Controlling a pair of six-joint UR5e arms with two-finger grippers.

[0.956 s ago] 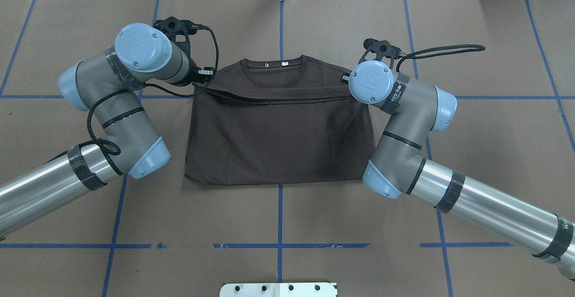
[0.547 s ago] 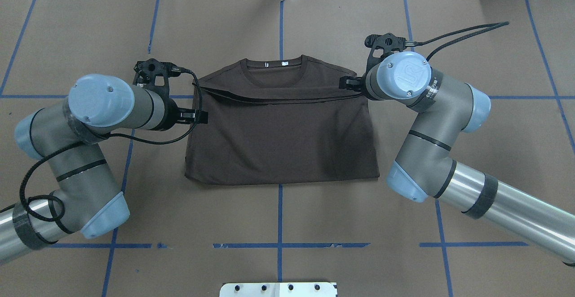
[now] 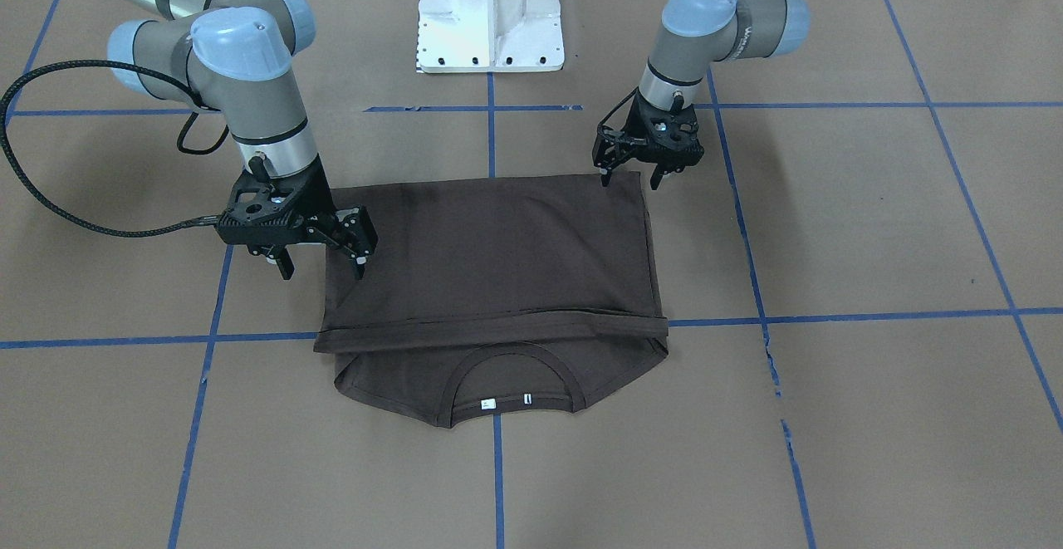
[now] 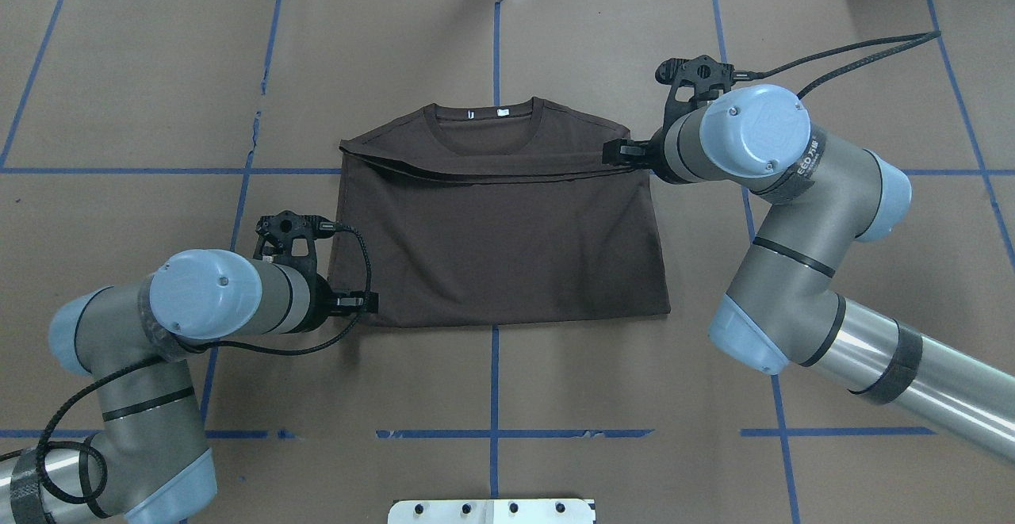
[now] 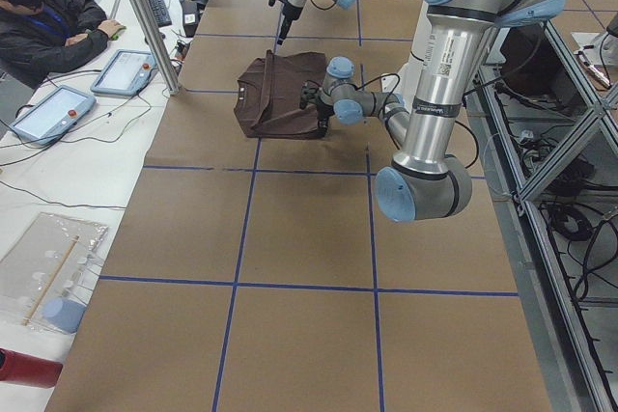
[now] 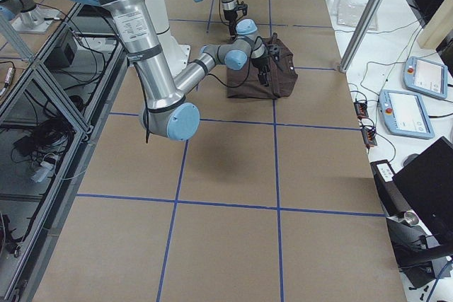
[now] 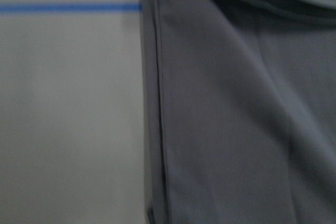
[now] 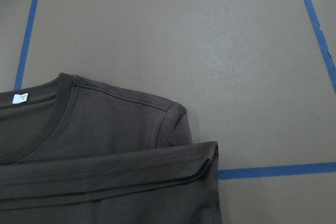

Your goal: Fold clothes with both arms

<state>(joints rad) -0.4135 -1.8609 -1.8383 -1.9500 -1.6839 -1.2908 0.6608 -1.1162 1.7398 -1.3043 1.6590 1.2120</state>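
At the centre of the surface [image 4: 833, 286], across the middle blue tape line, we find the T-shirt [image 4: 496, 246] lying flat and folded once. We note no shift in the garment over the last second; the change is in the arms. The left fingers [image 3: 655, 177], which stood at the far left corner of the turned-up hem, have travelled along the shirt's left side edge. They now hang at its near left corner, by the fold line, spread wide and carrying nothing. The right fingers [image 3: 362, 254] remain by the far right corner of the hem, likewise spread wide and empty. In the front view they appear to straddle the side edge. The right arm [image 4: 793, 215] has risen a little, turned its wrist and opened its fingers wider. We judge that the first fold is laid and released. The left arm [image 4: 270, 314] appears to be taking position for a second fold, with the right yet to follow.

The cloth is dark brown and largely smooth. The hem lies in a straight band just short of the ribbed collar [image 3: 511, 356]. This leaves the collar, the shoulders and the white neck label [image 3: 487, 404] uncovered on the side far from the robot. No sleeve projects at either side, and no chest print shows. The left wrist view, blurred, shows only the side edge against bare paper.

Beyond the garment, the white pedestal base [image 3: 490, 17] stands at the robot's side, and a seated person [image 5: 39, 16] is beyond the far edge.
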